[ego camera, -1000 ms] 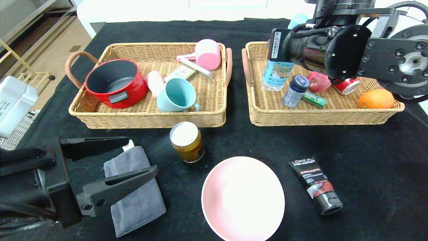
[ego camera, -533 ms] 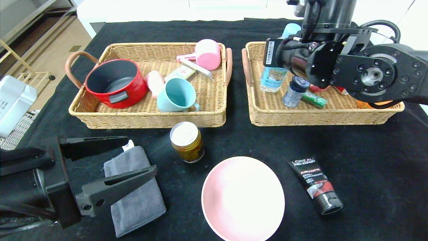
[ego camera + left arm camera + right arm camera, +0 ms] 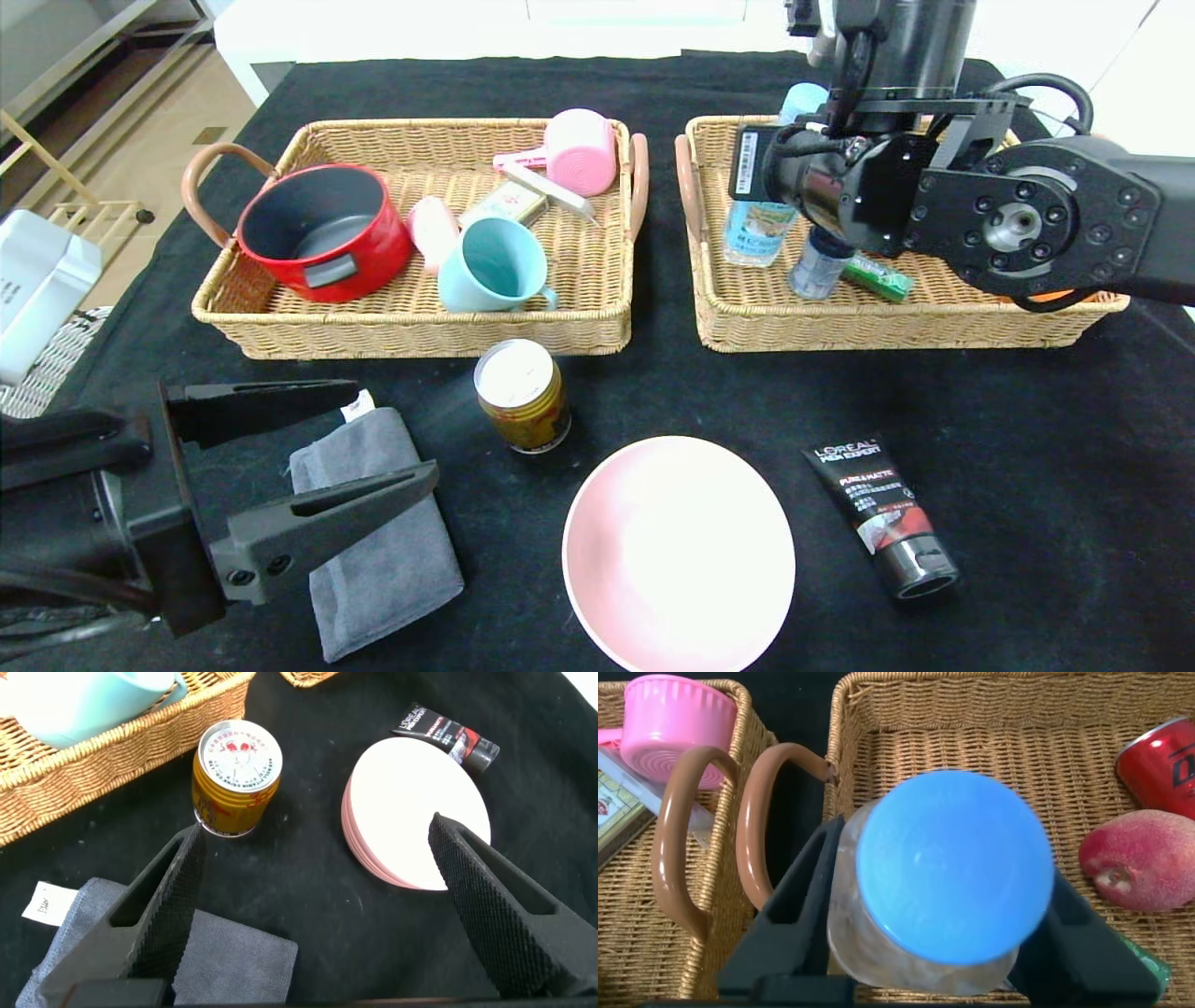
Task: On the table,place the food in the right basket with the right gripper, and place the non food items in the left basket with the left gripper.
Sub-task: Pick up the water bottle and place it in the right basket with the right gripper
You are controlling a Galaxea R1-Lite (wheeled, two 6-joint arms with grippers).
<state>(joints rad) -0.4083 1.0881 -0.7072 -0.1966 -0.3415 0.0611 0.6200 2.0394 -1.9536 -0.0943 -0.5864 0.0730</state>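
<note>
Here, the right gripper (image 3: 938, 943) hangs over the right basket (image 3: 747, 317), its fingers (image 3: 789, 919) clamped around the water bottle (image 3: 758, 224). The left gripper (image 3: 373, 439) hovers above the grey towel (image 3: 392, 560) — fingers spread wide, holding nothing — on the tabletop (image 3: 1027, 448).

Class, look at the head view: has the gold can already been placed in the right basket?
No, the can stands on the black table, in front of the left basket, outside the right basket.

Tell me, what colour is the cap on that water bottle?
Blue, pale in tone. The water bottle's cap shows best in the right wrist view, between the right gripper's fingers.
</note>
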